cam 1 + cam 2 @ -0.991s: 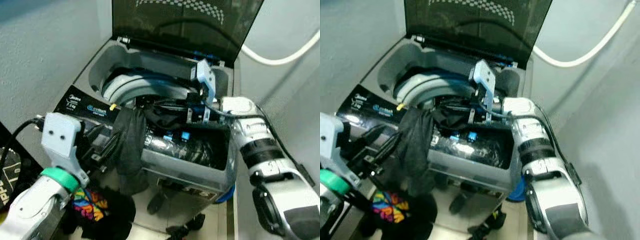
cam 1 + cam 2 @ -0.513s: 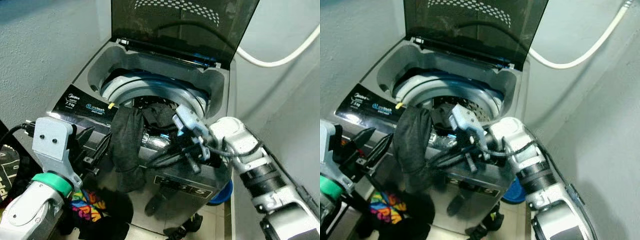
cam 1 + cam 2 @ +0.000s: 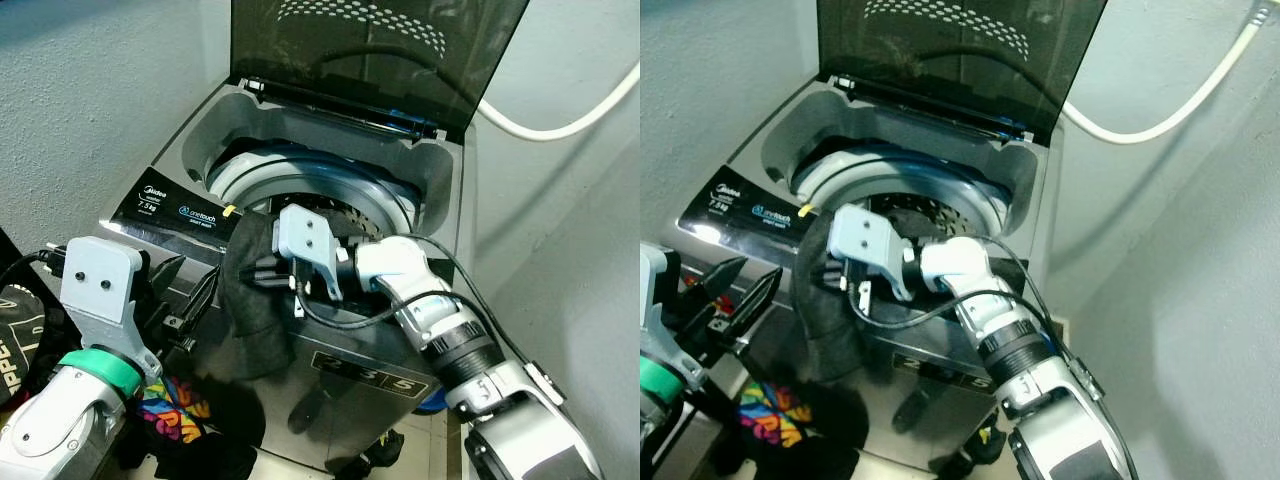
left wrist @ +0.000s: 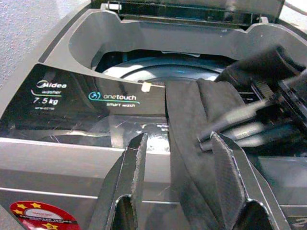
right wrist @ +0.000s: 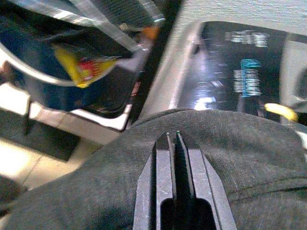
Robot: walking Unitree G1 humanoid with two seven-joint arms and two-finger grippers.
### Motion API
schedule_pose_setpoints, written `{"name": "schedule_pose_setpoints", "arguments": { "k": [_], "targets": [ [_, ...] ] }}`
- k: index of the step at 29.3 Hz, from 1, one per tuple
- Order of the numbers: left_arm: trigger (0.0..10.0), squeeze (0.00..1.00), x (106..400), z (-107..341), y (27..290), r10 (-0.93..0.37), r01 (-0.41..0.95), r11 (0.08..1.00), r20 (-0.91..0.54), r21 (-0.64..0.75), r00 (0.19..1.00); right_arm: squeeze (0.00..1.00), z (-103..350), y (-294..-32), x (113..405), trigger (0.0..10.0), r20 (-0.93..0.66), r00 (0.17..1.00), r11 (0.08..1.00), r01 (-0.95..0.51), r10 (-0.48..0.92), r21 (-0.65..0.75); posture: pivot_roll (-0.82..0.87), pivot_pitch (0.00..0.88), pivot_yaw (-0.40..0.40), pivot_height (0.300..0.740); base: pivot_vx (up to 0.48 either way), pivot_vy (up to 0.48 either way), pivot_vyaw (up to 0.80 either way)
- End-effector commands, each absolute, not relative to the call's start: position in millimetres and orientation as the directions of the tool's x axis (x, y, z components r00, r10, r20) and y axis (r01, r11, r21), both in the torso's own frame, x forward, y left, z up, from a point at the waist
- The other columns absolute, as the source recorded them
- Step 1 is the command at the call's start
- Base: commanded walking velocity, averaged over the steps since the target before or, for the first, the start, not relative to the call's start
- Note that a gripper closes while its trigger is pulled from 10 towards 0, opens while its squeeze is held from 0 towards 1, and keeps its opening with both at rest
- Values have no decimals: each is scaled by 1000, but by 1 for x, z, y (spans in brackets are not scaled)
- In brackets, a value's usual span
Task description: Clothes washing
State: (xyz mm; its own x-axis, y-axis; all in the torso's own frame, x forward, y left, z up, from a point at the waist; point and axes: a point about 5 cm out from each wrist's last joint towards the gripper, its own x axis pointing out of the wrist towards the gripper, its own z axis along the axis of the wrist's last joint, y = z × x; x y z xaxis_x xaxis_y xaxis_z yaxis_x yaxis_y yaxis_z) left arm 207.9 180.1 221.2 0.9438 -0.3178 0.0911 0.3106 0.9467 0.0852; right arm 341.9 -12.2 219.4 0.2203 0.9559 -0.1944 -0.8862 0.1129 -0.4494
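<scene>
A dark grey garment (image 3: 255, 290) hangs over the front rim of the open washing machine (image 3: 190, 205), draped down its front panel. The right hand (image 5: 173, 143) lies on top of the cloth with its fingers pressed together, nothing caught between them. The left hand (image 4: 177, 163) hovers just in front of the garment, its fingers (image 4: 134, 165) spread apart. Below the left hand, colourful clothes (image 3: 180, 415) lie on the floor.

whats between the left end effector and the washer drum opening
The dark garment, draped over the washer's front rim, seen in the left wrist view.
</scene>
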Motion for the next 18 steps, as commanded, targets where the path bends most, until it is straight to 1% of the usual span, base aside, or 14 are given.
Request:
{"name": "schedule_pose_setpoints", "arguments": {
  "k": [1,4,6,7,9,10,11,12,13,14,15,16,17,18],
  "targets": [
    [10000,0,205,220,177,-331,326,942,82,76,940,0,213,-14,350,0,-216,296,184,-888,930,-422,104,60,-84,740,0,0,0],
    [10000,0,205,220,176,-326,321,944,79,74,942,0,227,-9,368,0,-154,456,343,-817,877,-464,107,65,-89,740,0,0,0],
    [10000,0,205,220,176,-326,321,944,79,74,942,0,227,-9,368,0,-154,456,343,-817,877,-464,107,65,-89,740,0,0,0],
    [10000,0,205,220,176,-325,320,945,78,74,942,0,229,-9,372,0,-150,486,367,-798,861,-477,103,70,-90,740,0,0,0],
    [10000,0,205,220,176,-325,320,945,78,74,942,0,229,-9,372,0,-150,486,367,-798,861,-477,103,70,-90,740,0,0,0],
    [10000,0,206,220,176,-324,319,945,78,74,943,0,230,-9,376,0,-160,524,378,-764,837,-523,103,70,-90,740,0,0,0],
    [10000,0,206,220,176,-324,319,945,78,74,943,0,230,-9,376,0,-160,524,378,-764,837,-523,103,70,-90,740,0,0,0],
    [10000,0,206,220,175,-326,321,944,79,73,942,0,234,-12,382,0,-173,579,385,-707,797,-594,100,75,-93,740,0,0,0],
    [10000,0,206,220,175,-326,321,944,79,73,942,0,234,-12,382,0,-173,579,385,-707,797,-594,100,75,-93,740,0,0,0],
    [10000,0,207,220,175,-327,322,944,78,73,942,0,239,-19,389,0,-173,643,400,-640,746,-656,100,76,-92,740,0,0,0],
    [10000,0,207,220,175,-327,322,944,78,73,942,0,239,-19,389,0,-173,643,400,-640,746,-656,100,76,-92,740,0,0,0],
    [10000,0,207,219,175,-329,323,943,75,76,941,0,246,-29,397,0,-158,712,424,-565,685,-708,100,76,-89,740,0,0,0],
    [10000,0,207,219,175,-329,323,943,75,76,941,0,246,-29,397,0,-158,712,424,-565,685,-708,100,76,-89,740,0,0,0],
    [10000,0,208,219,175,-331,325,942,73,78,941,0,255,-43,406,0,-128,778,466,-490,616,-737,101,76,-85,740,0,0,0]
  ]
}}
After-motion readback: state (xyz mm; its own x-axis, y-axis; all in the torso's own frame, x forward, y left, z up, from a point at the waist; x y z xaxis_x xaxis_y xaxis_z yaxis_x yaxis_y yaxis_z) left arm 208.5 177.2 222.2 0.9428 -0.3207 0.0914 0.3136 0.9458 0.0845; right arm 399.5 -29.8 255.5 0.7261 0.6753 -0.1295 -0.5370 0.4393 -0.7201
